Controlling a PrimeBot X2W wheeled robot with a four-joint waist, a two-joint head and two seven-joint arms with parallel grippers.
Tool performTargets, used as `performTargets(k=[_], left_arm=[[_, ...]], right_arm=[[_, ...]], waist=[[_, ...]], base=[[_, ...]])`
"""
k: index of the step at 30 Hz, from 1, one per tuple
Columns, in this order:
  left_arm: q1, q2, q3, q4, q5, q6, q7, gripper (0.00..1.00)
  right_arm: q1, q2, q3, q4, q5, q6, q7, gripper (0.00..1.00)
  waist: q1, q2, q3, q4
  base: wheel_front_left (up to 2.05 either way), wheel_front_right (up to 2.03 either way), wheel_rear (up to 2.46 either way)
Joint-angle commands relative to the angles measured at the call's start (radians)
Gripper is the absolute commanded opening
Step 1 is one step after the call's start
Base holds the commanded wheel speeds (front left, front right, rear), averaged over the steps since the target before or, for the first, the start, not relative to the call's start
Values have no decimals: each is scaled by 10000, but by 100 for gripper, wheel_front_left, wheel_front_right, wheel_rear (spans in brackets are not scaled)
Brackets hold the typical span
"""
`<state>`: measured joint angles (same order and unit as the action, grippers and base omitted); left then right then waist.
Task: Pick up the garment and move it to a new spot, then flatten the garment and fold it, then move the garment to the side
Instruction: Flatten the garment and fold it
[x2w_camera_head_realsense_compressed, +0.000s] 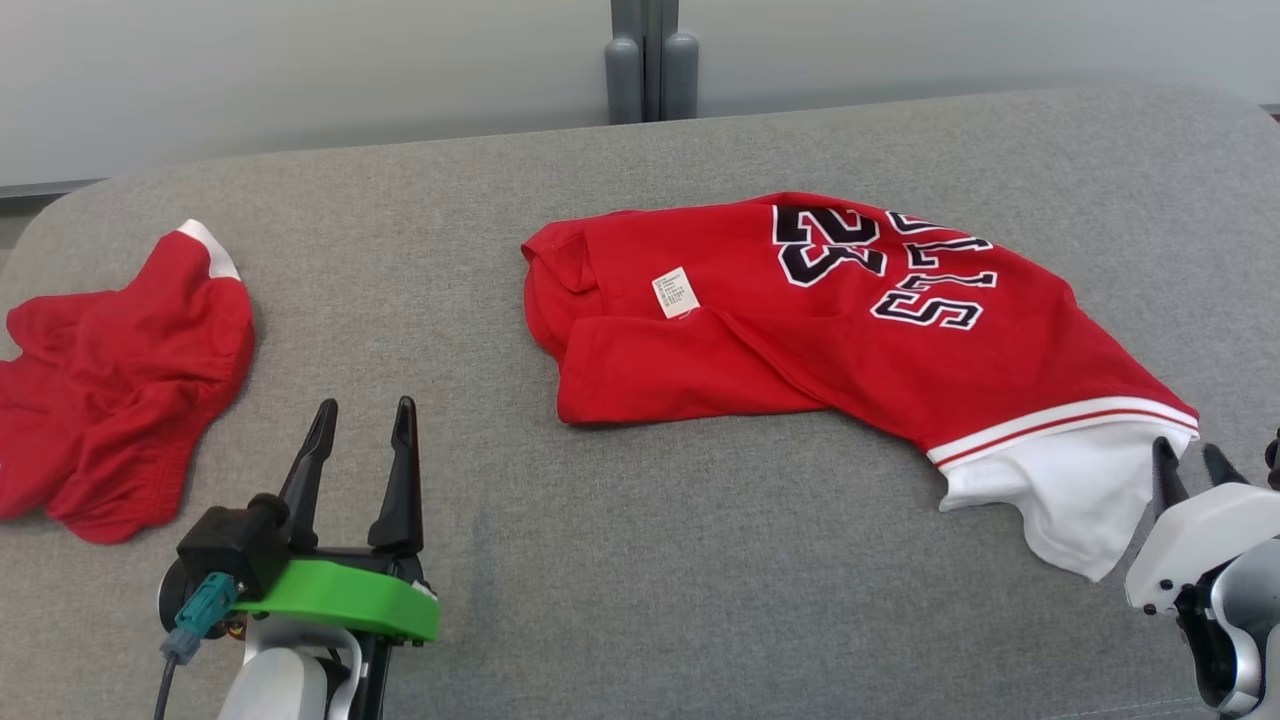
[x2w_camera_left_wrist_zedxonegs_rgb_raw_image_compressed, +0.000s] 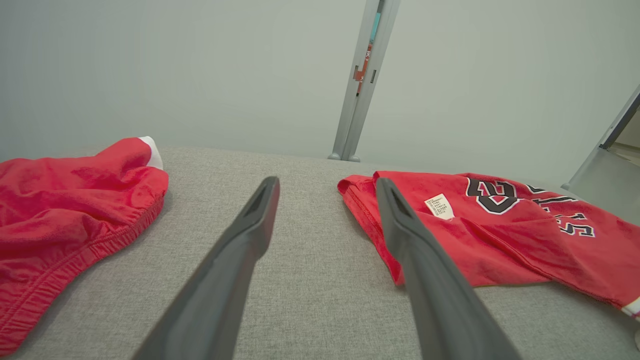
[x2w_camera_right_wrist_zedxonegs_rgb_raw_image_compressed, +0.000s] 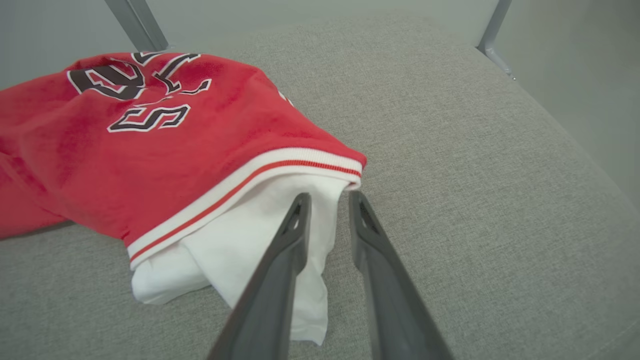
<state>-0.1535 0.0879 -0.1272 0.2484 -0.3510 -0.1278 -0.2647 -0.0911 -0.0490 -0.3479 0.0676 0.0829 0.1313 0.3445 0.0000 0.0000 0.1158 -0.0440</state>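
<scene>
A grey fabric-covered surface spreads out before us, with a pale wall and a grey post behind its far edge. On it, right of centre, lies the red jersey. It is loosely spread and creased, with one edge folded over on the side nearest us. Its right end reaches almost to the near right of the surface. Well apart from it, at the far left, sits a crumpled pair of red shorts with a white patch at the top.

Our left gripper hovers over bare grey fabric between the two garments. It is released, with the fingers spread wide and nothing between them.

Our right gripper is at the jersey's right end. Its fingers stand a little apart and grasp nothing. One finger overlaps the white fabric that sticks out below the jersey's white-and-red striped band, and the other lies over bare surface just beside it.

Black lettering with white outlines and the number 23 run across the jersey's far side. A small white care label shows near its left half.
</scene>
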Motion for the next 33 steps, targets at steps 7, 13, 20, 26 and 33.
performTargets(k=[7, 13, 20, 26, 33], left_arm=[[215, -2, 109, -53, 68, -32, 5, 100], [410, -37, 219, -79, 166, -32, 6, 100], [580, -4, 193, 72, 256, -32, 7, 100], [285, 145, -165, 439, 31, -32, 133, 100], [-1616, 294, -1455, 1794, -983, -31, 2168, 100]], right_arm=[[368, -28, 472, -763, -506, -10, -1658, 100], [573, -31, 1668, -583, -460, -10, -3756, 100], [669, -32, 2836, 288, -524, -12, -4924, 100], [559, -28, 3036, 646, -359, -12, -5042, 100], [322, -28, 3270, 686, -348, -12, -4972, 100]], waist=[[0, 0, -180, 201], [0, 0, -367, 256], [0, 0, -680, 315], [0, 0, -727, 259], [0, 0, -311, -16]], base=[[0, 0, 0], [0, 0, 0], [0, 0, 0], [0, 0, 0], [0, 0, 0]])
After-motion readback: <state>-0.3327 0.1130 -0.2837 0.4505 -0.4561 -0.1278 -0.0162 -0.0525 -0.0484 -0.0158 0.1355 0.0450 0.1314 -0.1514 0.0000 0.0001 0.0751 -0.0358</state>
